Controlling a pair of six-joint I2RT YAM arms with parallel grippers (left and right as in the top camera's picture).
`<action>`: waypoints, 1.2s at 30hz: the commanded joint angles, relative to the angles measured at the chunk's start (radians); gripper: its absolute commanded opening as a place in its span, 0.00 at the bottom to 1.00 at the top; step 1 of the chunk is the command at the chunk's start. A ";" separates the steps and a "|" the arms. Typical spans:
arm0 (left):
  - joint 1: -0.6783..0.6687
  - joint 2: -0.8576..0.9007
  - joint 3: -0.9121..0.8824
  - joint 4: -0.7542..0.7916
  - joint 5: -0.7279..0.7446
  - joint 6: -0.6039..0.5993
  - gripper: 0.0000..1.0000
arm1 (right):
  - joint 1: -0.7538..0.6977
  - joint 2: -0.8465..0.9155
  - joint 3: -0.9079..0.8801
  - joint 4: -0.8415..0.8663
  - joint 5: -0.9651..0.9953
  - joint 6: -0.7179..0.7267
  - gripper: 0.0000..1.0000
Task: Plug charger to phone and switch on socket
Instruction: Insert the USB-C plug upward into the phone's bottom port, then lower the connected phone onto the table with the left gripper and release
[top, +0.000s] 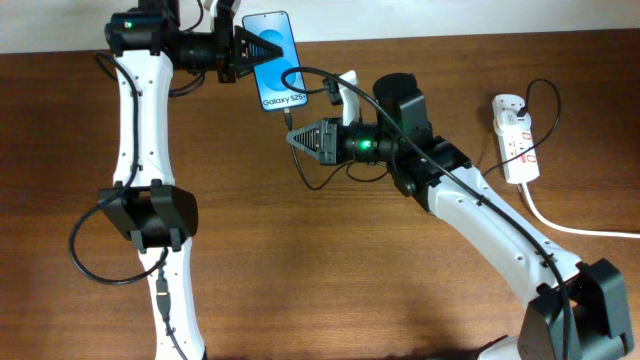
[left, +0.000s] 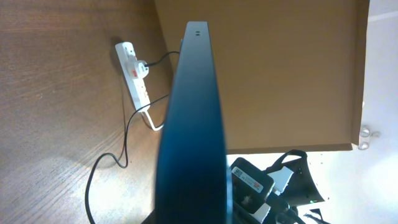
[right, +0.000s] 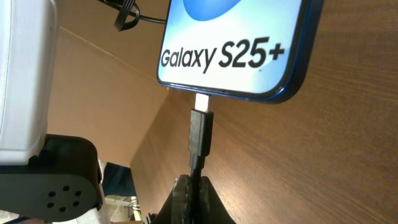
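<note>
The phone (top: 275, 60) has a bright blue screen with "Galaxy S25" text. My left gripper (top: 243, 52) is shut on its upper end and holds it at the table's far edge. In the left wrist view the phone (left: 193, 118) shows edge-on. My right gripper (top: 296, 137) is shut on the charger (top: 289, 117) just behind its plug. In the right wrist view the plug (right: 201, 127) points up from my shut fingers (right: 196, 186), its metal tip at the port in the phone's (right: 236, 37) bottom edge. The white socket (top: 515, 140) lies at the far right.
The charger's thin black cable (top: 543, 95) loops from the socket strip under my right arm. The strip (left: 134, 68) and cable (left: 124, 140) also show in the left wrist view. A thick white cord (top: 570, 228) runs off to the right. A wall panel (left: 280, 68) stands behind the table.
</note>
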 joint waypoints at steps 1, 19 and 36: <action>-0.002 -0.018 0.019 0.009 0.052 0.026 0.00 | -0.006 -0.030 0.024 0.008 -0.013 -0.010 0.04; -0.021 -0.018 0.019 -0.002 0.063 0.049 0.00 | -0.050 -0.030 0.024 0.019 0.009 -0.010 0.04; -0.013 -0.018 0.019 -0.061 0.002 0.089 0.00 | -0.051 -0.030 0.024 0.002 0.005 0.001 0.33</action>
